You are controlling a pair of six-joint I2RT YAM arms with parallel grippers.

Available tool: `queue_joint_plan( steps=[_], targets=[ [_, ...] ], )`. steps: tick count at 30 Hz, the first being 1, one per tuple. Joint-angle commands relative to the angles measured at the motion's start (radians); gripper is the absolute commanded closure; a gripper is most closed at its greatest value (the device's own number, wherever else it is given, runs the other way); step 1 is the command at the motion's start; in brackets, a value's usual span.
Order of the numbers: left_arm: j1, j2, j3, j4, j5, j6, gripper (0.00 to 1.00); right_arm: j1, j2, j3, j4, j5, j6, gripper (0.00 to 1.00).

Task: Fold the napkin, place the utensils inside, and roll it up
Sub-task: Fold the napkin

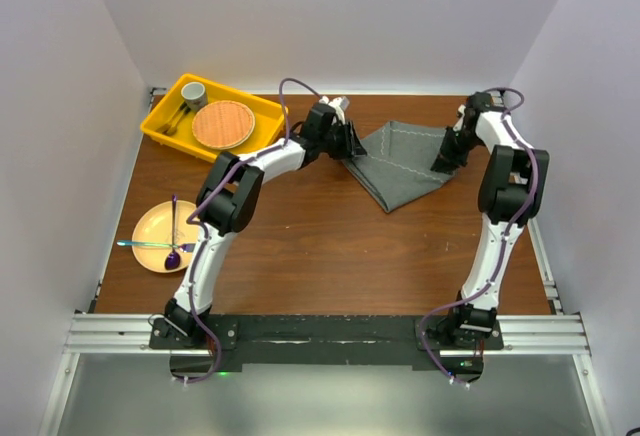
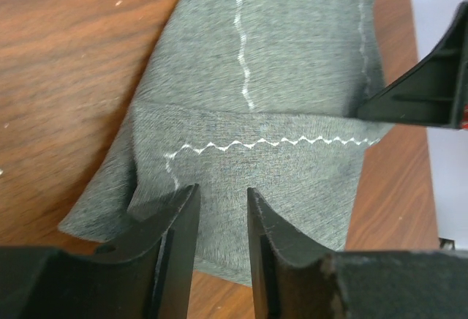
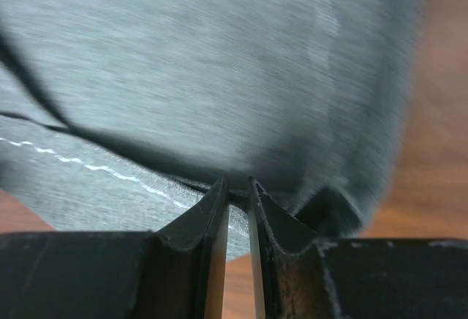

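Note:
The grey-green napkin (image 1: 405,164) lies partly folded at the back middle of the table, its pale zigzag stitch line showing. My left gripper (image 1: 352,144) is at its left corner; in the left wrist view (image 2: 221,202) the jaws stand apart over the napkin (image 2: 278,77) with nothing pinched. My right gripper (image 1: 443,161) is at the napkin's right edge; in the right wrist view (image 3: 235,184) it is shut on a lifted fold of the napkin (image 3: 219,55). A purple spoon (image 1: 173,236) and a teal-handled utensil (image 1: 150,245) lie on a yellow plate (image 1: 148,222) at the left.
A yellow tray (image 1: 160,121) at the back left holds a wooden plate (image 1: 223,124), a grey cup (image 1: 193,91) and more utensils. The right arm's finger (image 2: 431,92) shows in the left wrist view. White walls close in the table on three sides.

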Motion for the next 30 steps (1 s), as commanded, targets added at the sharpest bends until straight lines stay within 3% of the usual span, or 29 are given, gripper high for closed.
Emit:
queue_joint_plan(
  steps=[1,11,15,21,27,30],
  targets=[
    [0.006,-0.033,0.055,0.032,0.039,-0.001,0.61,-0.025,-0.136,-0.013,-0.053,0.056,-0.050,0.80],
    [0.005,-0.021,0.108,0.048,0.077,-0.036,0.58,-0.018,-0.049,0.148,-0.084,-0.047,-0.061,0.74],
    [-0.006,-0.044,0.108,-0.010,-0.043,0.003,0.51,-0.018,-0.067,0.116,-0.083,-0.058,-0.093,0.63],
    [-0.046,-0.041,0.172,-0.188,-0.292,0.106,0.50,-0.018,-0.115,0.008,-0.034,-0.067,-0.095,0.62],
    [-0.074,-0.016,0.194,-0.196,-0.326,0.108,0.46,-0.018,-0.136,-0.039,-0.014,-0.079,-0.096,0.62],
    [-0.090,-0.007,0.203,-0.198,-0.357,0.112,0.50,-0.016,-0.144,-0.049,-0.006,-0.086,-0.092,0.62]
  ],
)
